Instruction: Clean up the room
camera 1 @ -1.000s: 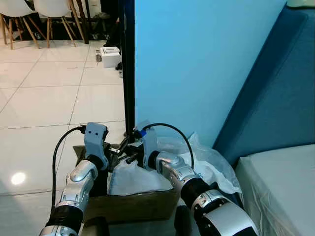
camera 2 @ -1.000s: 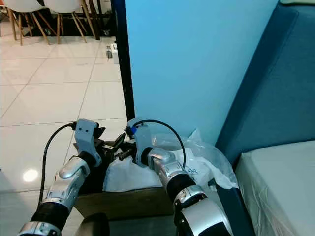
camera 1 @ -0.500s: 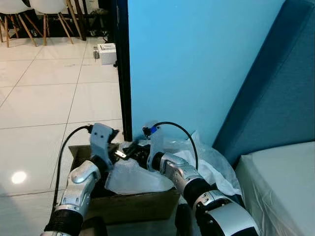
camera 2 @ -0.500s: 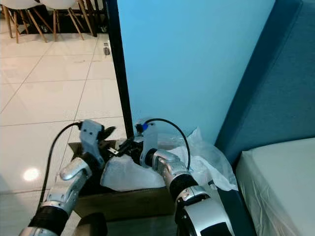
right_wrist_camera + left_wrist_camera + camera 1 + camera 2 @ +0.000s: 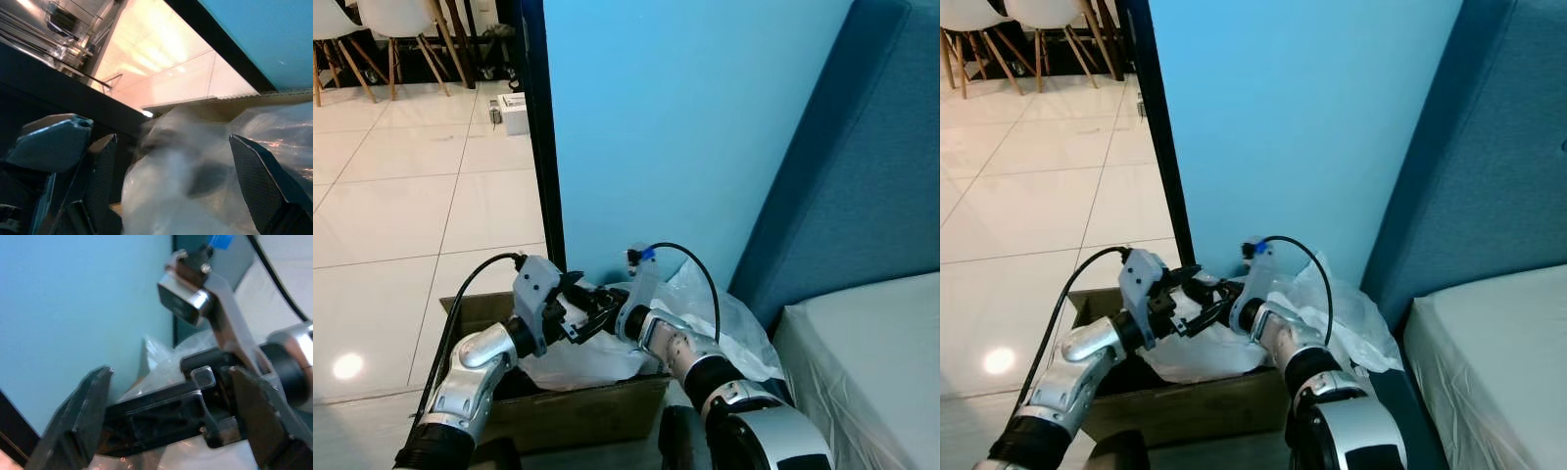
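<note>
Hovering over the cardboard box (image 5: 578, 416), the left tool (image 5: 579, 315) and right tool (image 5: 597, 304) both stand released, meeting at twelve o'clock above the plastic bag (image 5: 607, 357). Bag seems mostly inside; its loose end (image 5: 739, 333) at three o'clock is left.

A box (image 5: 578, 411) sits on the floor (image 5: 391, 225) at 6 o'clock, a bag (image 5: 724, 328) in it. Wall (image 5: 675, 127) at 12, bed (image 5: 871, 362) at 4, chairs (image 5: 382, 24) at 10.
</note>
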